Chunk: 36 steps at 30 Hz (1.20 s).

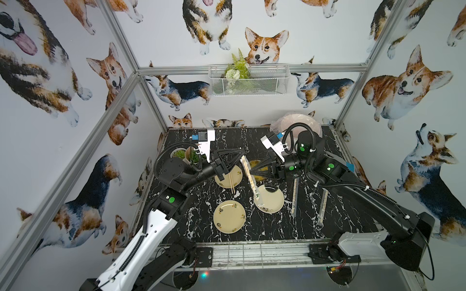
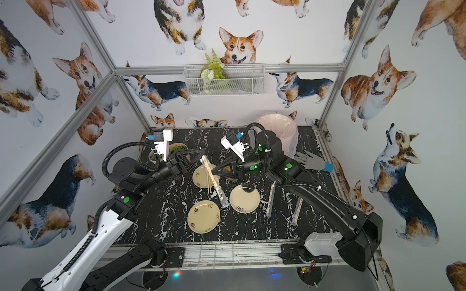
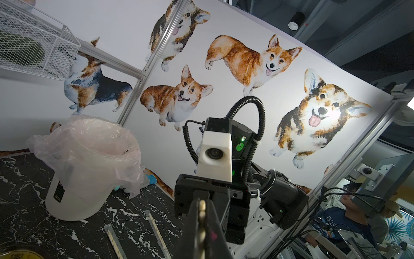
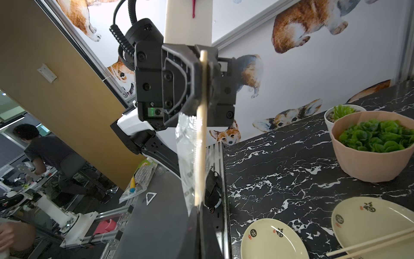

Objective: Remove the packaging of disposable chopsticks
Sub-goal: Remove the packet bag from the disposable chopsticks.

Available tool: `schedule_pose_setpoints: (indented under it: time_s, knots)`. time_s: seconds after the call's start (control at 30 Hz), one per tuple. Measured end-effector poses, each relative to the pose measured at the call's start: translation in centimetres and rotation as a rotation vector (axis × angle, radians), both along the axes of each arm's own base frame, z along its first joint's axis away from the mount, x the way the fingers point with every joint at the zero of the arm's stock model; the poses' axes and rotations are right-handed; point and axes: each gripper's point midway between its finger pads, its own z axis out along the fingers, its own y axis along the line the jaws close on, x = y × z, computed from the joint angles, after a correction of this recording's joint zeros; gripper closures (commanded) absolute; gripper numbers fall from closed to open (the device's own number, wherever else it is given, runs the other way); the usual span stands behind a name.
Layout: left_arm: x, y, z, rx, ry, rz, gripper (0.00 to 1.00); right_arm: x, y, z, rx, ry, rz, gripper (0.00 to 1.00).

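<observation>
Chopsticks (image 4: 202, 134): 1 pair hangs steeply in the air between your 2 grippers. Its top end is bare and the rest runs down alongside the sleeve.
Sleeve (image 4: 188, 145): clear and crinkled. It begins just below the left gripper and runs down past the right gripper. In both top views its printed lower end hangs free above the table (image 1: 191, 221), near the plates.
Left gripper (image 1: 243, 154): your upper grip, clamped tight on the bare top end of the chopsticks. The stick tips poke out just past its fingers.
Right gripper (image 1: 250, 173): your lower grip, pinched closed on the sleeve just beneath the left gripper, with the 2 tips nearly facing each other. You cannot tell whether this pinch also catches the sticks inside.
Wrapped pairs (image 1: 295, 194): 2 more lie flat on the table under your right arm, side by side but apart, and well clear of both grippers.
Bare pair (image 1: 231, 180): 1 unwrapped pair lies across a plate (image 1: 238, 175) just below your left gripper.
Bin (image 1: 297, 119): lined with a bag, in the far corner behind your right arm.
</observation>
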Motion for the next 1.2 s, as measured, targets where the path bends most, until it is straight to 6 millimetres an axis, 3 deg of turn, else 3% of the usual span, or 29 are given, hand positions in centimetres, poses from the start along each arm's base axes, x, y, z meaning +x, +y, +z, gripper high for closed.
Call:
schedule_pose_setpoints:
  time_s: [0.4,0.43,0.47,0.57,0.63,0.73,0.83,0.93,1.2]
  knots:
    - [0.2,1.7,1.5,-0.034,-0.038,0.114,1.0,-0.9,-0.8,-3.6,-0.05,0.09,-0.01,1.0]
    - [0.3,1.8,1.5,-0.037,-0.037,0.122,1.0,-1.0,-0.9,-3.7,-0.052,0.092,-0.01,0.91]
    - [0.4,2.0,1.6,-0.04,-0.037,0.132,1.0,-1.1,-1.1,-3.8,-0.054,0.1,-0.012,0.71]
    - [0.5,2.4,1.9,-0.049,-0.044,0.16,1.0,-1.5,-1.5,-3.9,-0.054,0.105,-0.026,0.61]
    - [0.7,2.6,2.1,-0.055,-0.045,0.177,1.0,-1.7,-1.7,-3.8,-0.05,0.101,-0.026,0.49]
    - [0.8,2.9,2.2,-0.061,-0.043,0.197,1.0,-2.1,-1.8,-3.7,-0.049,0.089,-0.026,0.5]
    - [1.0,2.9,2.2,-0.064,-0.04,0.207,1.0,-2.4,-1.6,-4.0,-0.062,0.075,-0.031,0.58]
    - [1.2,2.9,2.2,-0.063,-0.038,0.209,1.0,-2.1,-1.6,-4.2,-0.071,0.062,-0.051,0.6]
    - [1.1,3.4,2.9,-0.076,-0.044,0.231,1.0,-1.2,-1.8,-5.5,-0.129,0.04,-0.114,0.75]
